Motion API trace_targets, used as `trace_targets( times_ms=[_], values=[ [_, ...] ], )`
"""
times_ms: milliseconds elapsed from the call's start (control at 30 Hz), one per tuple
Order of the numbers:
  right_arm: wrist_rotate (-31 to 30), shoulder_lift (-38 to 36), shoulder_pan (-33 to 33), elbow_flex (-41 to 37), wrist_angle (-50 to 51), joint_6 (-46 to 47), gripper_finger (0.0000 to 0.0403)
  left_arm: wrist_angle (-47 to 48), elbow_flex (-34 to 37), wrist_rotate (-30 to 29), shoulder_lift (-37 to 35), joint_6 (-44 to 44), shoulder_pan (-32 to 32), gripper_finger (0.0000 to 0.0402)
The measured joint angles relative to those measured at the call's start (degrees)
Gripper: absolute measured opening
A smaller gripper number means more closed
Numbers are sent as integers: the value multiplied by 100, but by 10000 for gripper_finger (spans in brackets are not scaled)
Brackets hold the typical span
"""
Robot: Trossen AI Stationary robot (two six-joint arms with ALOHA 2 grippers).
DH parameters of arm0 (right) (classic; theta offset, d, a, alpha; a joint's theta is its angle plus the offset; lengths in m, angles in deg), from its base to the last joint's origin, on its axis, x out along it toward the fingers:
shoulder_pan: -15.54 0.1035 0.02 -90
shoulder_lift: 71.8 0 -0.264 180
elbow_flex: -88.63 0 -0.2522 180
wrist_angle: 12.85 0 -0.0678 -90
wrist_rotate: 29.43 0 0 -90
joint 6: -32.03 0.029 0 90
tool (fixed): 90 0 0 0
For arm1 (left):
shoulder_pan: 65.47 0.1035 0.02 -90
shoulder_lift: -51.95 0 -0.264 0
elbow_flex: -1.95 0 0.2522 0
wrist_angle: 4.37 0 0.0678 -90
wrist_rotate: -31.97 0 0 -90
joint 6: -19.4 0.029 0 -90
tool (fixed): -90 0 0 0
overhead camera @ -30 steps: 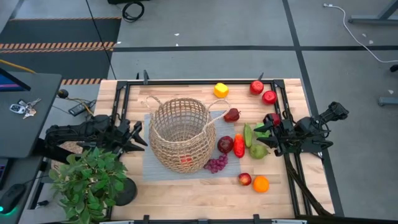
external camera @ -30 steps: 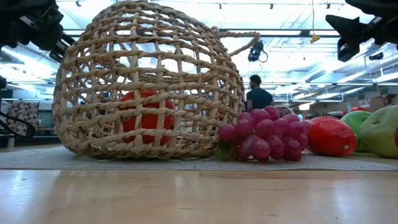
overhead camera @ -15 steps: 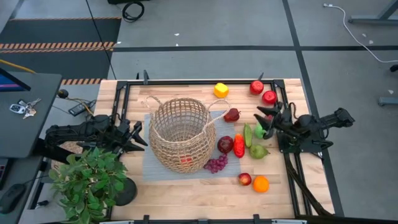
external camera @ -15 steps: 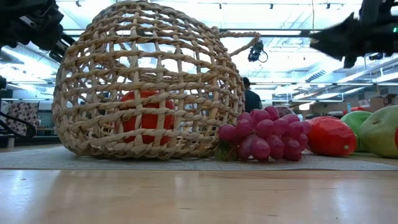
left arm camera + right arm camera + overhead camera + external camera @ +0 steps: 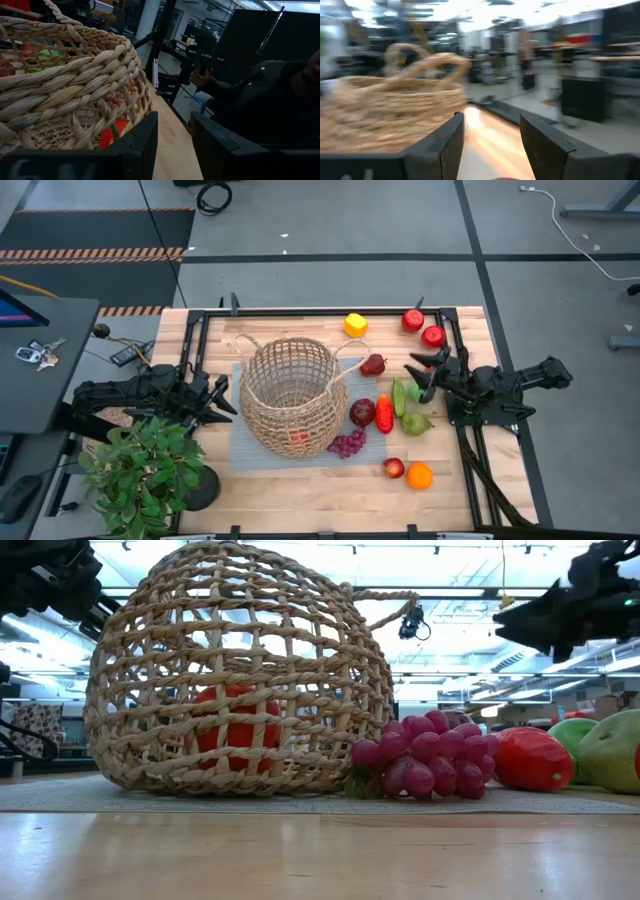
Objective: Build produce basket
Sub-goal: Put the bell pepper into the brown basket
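Right gripper (image 5: pixel 416 380) farther toward basket (image 5: pixel 290 395) — left gripper (image 5: pixel 225 398) unmoved.

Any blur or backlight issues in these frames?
Right wrist view: motion-smeared, the basket and room streaked. Low view: bright ceiling lights behind, so the right gripper reads as a silhouette; grapes sharp. Left wrist view: own fingers dark, the weave sharp. High view: evenly lit, crisp.

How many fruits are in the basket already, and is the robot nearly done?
Just starting. Only one red-orange piece shows inside the basket. The right gripper hovers above the green apple, with nothing between its fingers. The left gripper waits beside the basket. The grapes, the yellow pepper, apples and an orange lie outside.
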Motion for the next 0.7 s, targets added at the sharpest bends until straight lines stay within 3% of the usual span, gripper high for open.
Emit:
trace_targets(
  times_ms=[167, 400, 700],
  values=[
    [-164, 97, -702, 142, -45, 31, 195, 0, 1, 0, 0, 0, -2, 121],
    [546, 622, -1662, 145, -14, 741, 192, 0, 1, 0, 0, 1, -2, 121],
    [1272, 1962, -2340, 145, -283, 1886, 192, 0, 0, 0, 0, 0, -1, 121]
  ],
)
